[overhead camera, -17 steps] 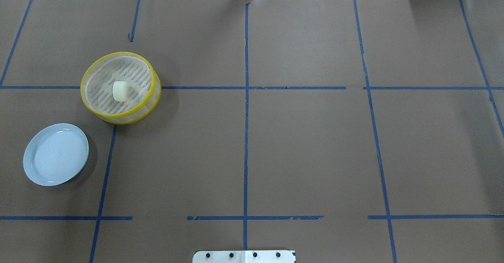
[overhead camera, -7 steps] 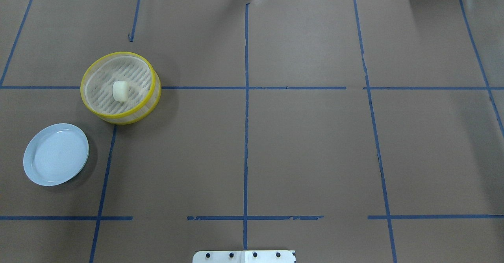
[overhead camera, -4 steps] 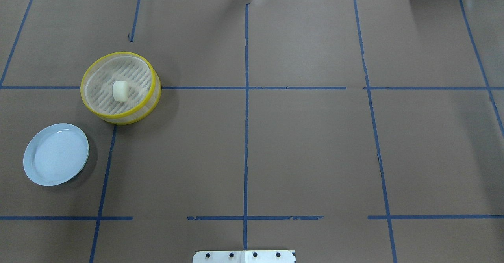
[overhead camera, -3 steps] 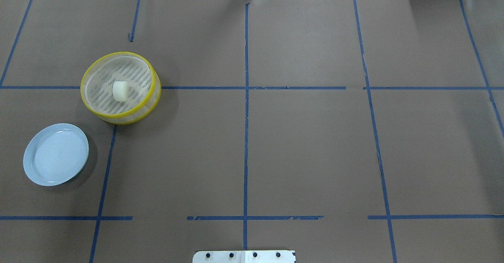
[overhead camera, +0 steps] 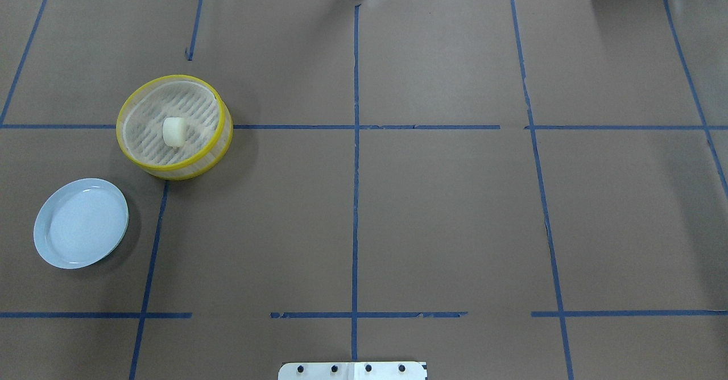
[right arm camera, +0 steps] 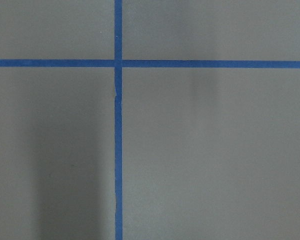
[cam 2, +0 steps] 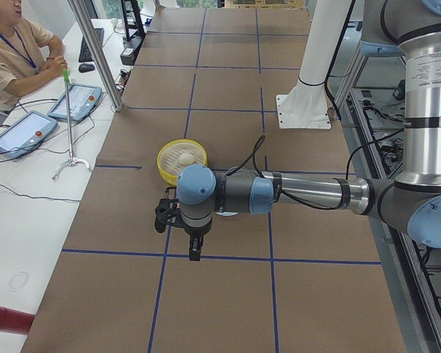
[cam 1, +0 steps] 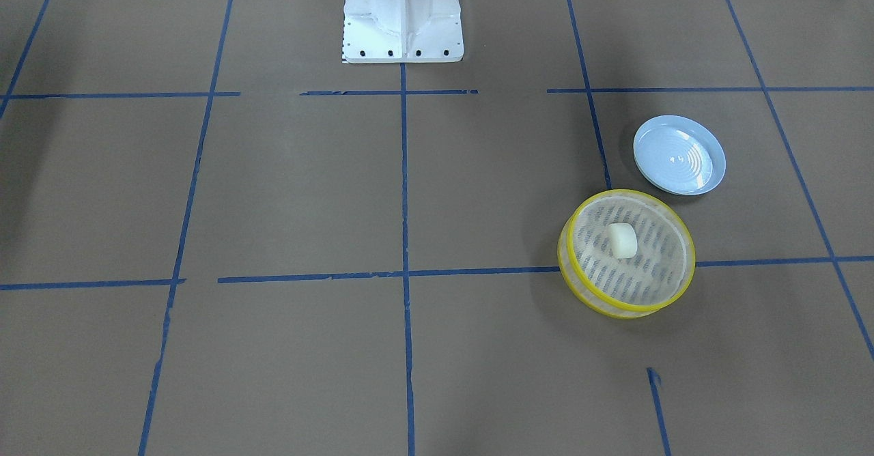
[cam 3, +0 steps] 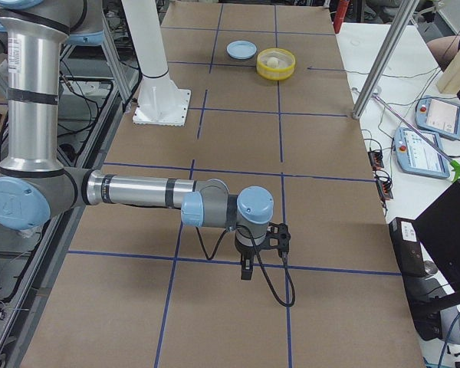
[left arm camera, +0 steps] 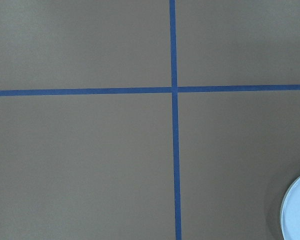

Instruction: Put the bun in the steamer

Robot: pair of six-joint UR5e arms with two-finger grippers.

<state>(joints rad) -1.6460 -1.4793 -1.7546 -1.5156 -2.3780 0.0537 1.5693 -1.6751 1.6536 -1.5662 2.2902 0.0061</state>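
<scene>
The cream-white bun lies inside the yellow-rimmed steamer, near its middle, at the table's left. The front view shows the bun in the steamer too. No gripper shows in the overhead or front view. My left gripper shows only in the exterior left view, hanging over bare table nearer the camera than the steamer. My right gripper shows only in the exterior right view, far from the steamer. I cannot tell whether either is open or shut.
An empty pale blue plate lies near the steamer, toward the robot's side; its edge shows in the left wrist view. The robot's white base stands at the table's middle edge. An operator sits with tablets beside the table.
</scene>
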